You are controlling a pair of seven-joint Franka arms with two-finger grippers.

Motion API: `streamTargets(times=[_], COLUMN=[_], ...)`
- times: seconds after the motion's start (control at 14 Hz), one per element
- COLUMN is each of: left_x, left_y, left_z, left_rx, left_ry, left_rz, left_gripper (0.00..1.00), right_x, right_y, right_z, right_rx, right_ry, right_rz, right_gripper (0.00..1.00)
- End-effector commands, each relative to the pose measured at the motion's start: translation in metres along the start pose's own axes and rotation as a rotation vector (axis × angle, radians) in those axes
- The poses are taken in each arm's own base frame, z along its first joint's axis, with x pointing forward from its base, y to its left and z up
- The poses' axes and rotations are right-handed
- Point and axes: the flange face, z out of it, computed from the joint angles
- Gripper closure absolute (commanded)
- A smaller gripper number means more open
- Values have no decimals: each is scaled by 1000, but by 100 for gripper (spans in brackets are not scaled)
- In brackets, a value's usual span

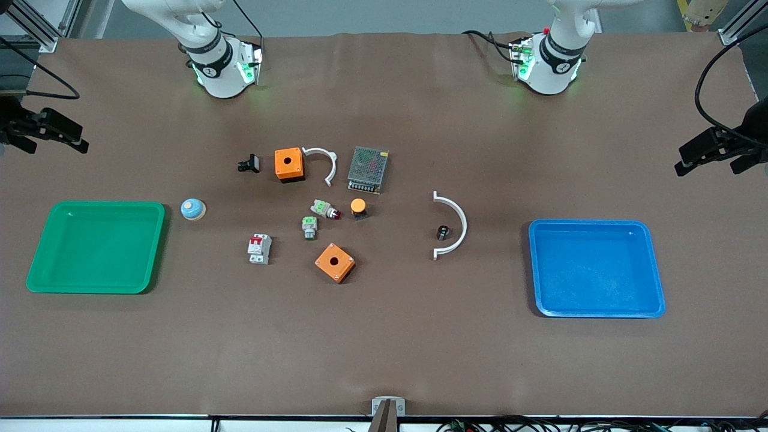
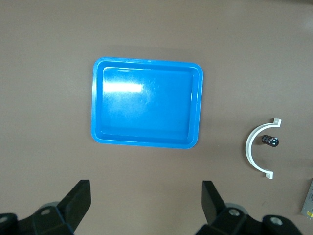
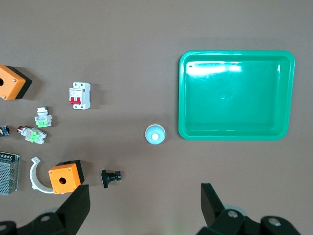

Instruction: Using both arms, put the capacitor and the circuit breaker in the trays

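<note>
Your left wrist view shows the open left gripper (image 2: 146,203) and the capacitor (image 2: 269,141); your right wrist view shows the open right gripper (image 3: 145,205) and circuit breaker (image 3: 80,95); no writing legible.

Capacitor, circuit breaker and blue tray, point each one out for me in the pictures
capacitor (image 1: 443,232): front view, on its black body inside the white curved clip.
circuit breaker (image 1: 259,248): front view, on its white casing just below the red levers.
blue tray (image 1: 654,270): front view, on its raised rim.
</note>
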Motion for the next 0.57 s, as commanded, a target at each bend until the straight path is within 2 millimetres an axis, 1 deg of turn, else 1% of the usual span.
streamTargets(times=[0.0, 0.21, 0.29, 0.36, 0.43, 0.5], left_x=[-3, -1, -2, 0, 1, 3], left_y=[2, 2, 4, 10, 20, 36], left_z=[-7, -5, -2, 15, 25, 36], left_rx=[-15, -18, -29, -46, -51, -65], left_ry=[2, 2, -7, -56, -97, -121], left_rz=[5, 5, 9, 9, 26, 38], left_gripper=[0, 0, 0, 0, 0, 0], right_x=[-5, -5, -5, -5, -5, -6], right_y=[-1, -1, -1, -1, -1, -1], right_z=[-6, -6, -6, -7, -8, -11], right_rx=[-4, -4, -4, -4, -4, -4], right_ry=[14, 14, 14, 17, 17, 17], right_rz=[1, -1, -1, -1, -4, -4], right_gripper=[0, 0, 0, 0, 0, 0])
